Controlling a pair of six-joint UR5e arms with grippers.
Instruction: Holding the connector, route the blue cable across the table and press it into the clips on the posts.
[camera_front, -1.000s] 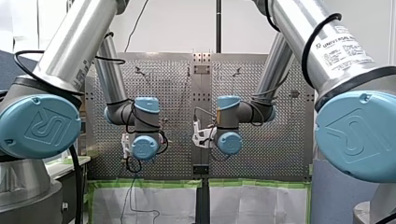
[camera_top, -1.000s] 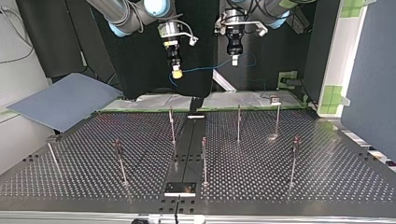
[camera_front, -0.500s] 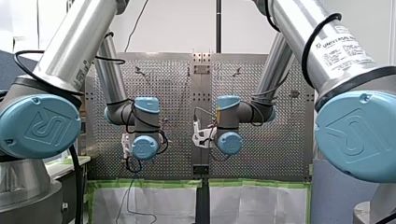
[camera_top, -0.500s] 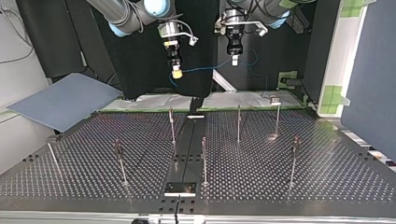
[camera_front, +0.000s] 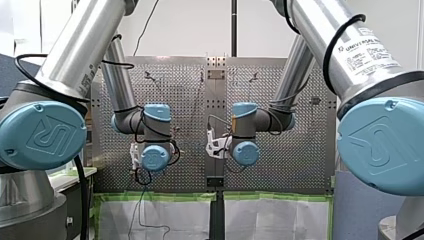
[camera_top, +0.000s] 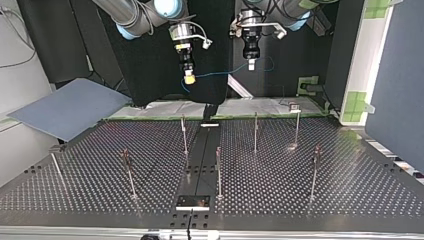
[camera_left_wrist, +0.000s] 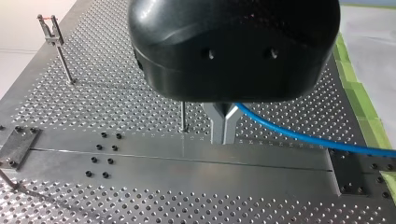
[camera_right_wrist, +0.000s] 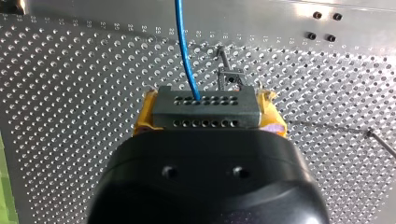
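In the right wrist view my right gripper has its yellow pads shut on a grey connector with rows of holes. The blue cable leaves the connector ahead of the gripper. In the top view that gripper hangs high above the table's far edge, and the cable runs across to my left gripper. The left wrist view shows my left gripper with metal fingers shut on the blue cable, which trails off to one side. Several thin posts with clips stand on the perforated table.
A grey board leans at the top view's left, beside the table. A small dark plate sits on the centre strip near the front edge. Below my left gripper stand a clip post and a thin post.
Both arms hold their places. The cable's slack loop beside my left gripper hangs as before.
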